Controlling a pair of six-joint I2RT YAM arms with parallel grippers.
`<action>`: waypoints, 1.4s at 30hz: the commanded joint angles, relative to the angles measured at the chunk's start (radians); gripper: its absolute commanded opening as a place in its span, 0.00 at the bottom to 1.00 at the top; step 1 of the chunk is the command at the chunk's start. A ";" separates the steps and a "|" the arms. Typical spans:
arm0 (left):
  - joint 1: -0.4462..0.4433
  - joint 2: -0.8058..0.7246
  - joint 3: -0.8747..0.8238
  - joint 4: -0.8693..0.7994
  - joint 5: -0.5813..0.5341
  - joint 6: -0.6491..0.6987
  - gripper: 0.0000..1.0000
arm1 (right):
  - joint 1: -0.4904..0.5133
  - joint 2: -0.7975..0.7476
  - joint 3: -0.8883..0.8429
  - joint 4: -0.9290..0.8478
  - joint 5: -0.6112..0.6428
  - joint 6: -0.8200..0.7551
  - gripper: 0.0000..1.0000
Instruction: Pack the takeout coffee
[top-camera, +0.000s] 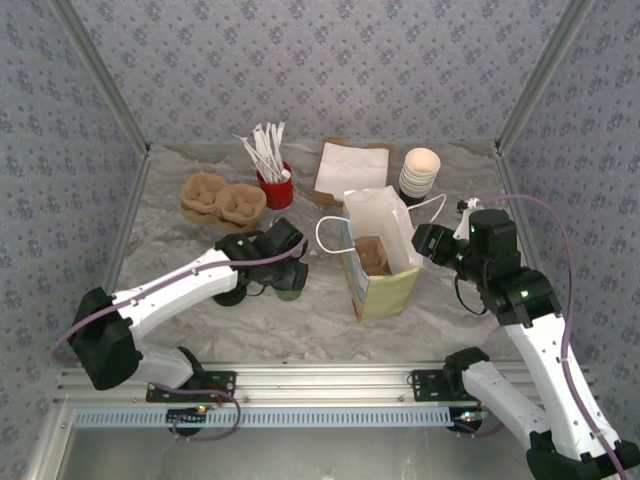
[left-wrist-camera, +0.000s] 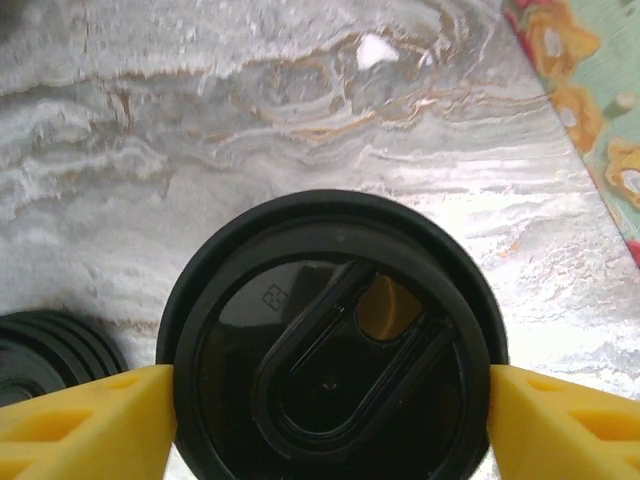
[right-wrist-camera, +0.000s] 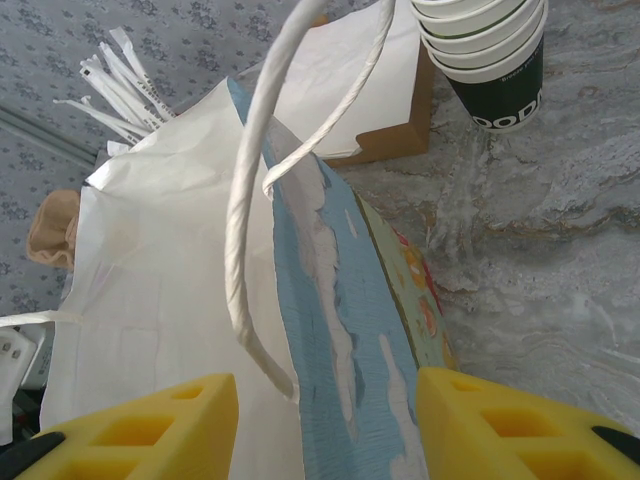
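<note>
Coffee (left-wrist-camera: 300, 250), glossy round-lidded, at opening left pincer (left-wrist-camera: 331, 375)

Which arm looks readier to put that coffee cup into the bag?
Left. The left gripper is opening at the takeout coffee's lid; the right gripper sits open over the paper bag rim, away from the cup.

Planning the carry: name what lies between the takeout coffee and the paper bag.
In the top view, bare marbled table cover separates the takeout coffee and the paper bag; the bag's white handle curves nearby.
</note>
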 joint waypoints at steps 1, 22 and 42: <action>-0.001 0.004 0.066 -0.089 0.017 0.019 0.85 | -0.008 0.006 0.006 0.005 -0.011 0.002 0.53; 0.029 0.104 0.281 -0.383 0.099 -0.058 0.87 | -0.024 0.015 0.023 0.002 -0.025 -0.010 0.53; 0.007 0.193 0.255 -0.313 0.063 -0.094 0.91 | -0.039 0.013 0.009 -0.001 -0.046 -0.013 0.53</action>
